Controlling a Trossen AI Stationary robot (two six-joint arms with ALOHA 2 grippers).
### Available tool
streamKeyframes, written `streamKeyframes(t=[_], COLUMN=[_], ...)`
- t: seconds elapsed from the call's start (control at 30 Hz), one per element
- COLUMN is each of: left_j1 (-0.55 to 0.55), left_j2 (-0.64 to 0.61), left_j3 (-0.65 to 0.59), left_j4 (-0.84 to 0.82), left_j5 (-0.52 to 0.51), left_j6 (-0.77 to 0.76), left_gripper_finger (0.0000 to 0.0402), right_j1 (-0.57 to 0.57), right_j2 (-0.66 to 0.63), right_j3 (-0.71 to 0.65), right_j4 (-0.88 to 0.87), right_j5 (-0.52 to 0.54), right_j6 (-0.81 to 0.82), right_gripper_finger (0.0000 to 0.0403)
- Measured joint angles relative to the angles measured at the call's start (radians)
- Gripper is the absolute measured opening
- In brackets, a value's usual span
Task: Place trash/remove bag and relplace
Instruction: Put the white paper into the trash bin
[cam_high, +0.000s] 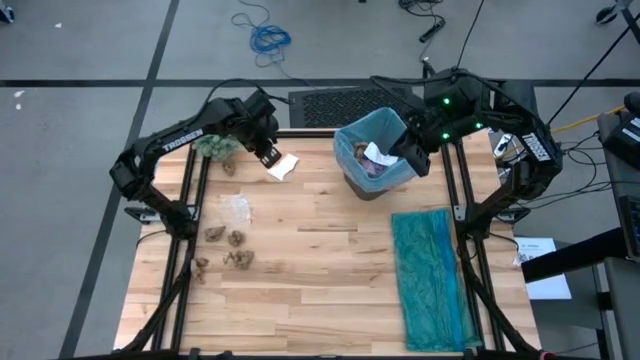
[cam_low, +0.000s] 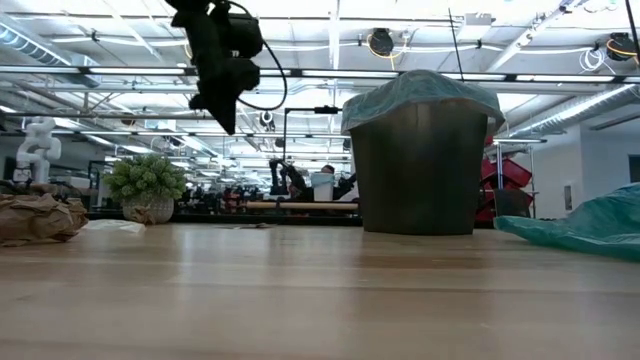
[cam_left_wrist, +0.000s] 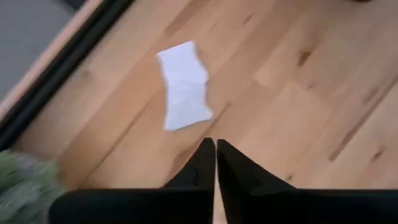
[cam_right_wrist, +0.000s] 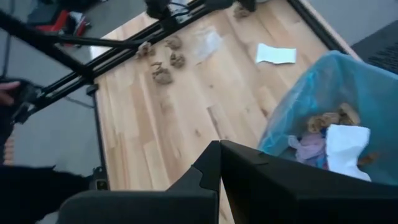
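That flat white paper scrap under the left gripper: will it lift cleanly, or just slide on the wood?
The white paper scrap lies nearly flat on the wooden table, so it probably offers little edge to pinch and may slide if pushed. It looks thin and slightly creased, likely floppy and very light. The left gripper is shut above it, empty.

High view: overhead, straight down, whole tabletop (cam_high: 320, 260) plus both arms. Low view: at tabletop height, level across the wood into the room; bin (cam_low: 420, 165) looms near. Left wrist view: close, angled down at a white paper scrap (cam_left_wrist: 183, 84) near the tabletop's edge. Right wrist view: higher, oblique across the tabletop over the bin rim. High and both wrist views share that scrap.
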Motion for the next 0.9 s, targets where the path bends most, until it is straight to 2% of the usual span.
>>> streamKeyframes(t=[0.07, 0.17, 0.47, 0.57, 0.7, 0.9], left_j1=[-0.001, -0.013, -0.073, -0.096, -0.121, -0.132], left_j2=[0.0, 0.007, 0.122, 0.176, 0.253, 0.368], left_j3=[-0.021, -0.035, -0.083, -0.085, -0.085, -0.086], left_j4=[0.027, 0.051, 0.062, 0.069, 0.099, 0.14], left_j5=[0.03, 0.04, 0.043, 0.043, -0.005, -0.122], left_j6=[0.005, 0.007, -0.029, -0.05, -0.053, -0.08], left_gripper_finger=[0.001, 0.0037, 0.0165, 0.0196, 0.0217, 0.0219], right_j1=[0.001, 0.001, 0.001, 0.001, 0.001, 0.001], right_j2=[0.0, 0.0, 0.0, 0.0, 0.0, 0.0], right_j3=[0.0, 0.0, 0.0, 0.0, 0.0, 0.0], right_j4=[0.0, 0.0, 0.0, 0.0, 0.0, 0.0], right_j5=[0.005, 0.008, 0.007, 0.007, 0.009, 0.031], right_j6=[0.011, 0.02, 0.02, 0.02, 0.02, 0.02], right_gripper_finger=[0.0, 0.0, 0.0, 0.0, 0.0, 0.0])
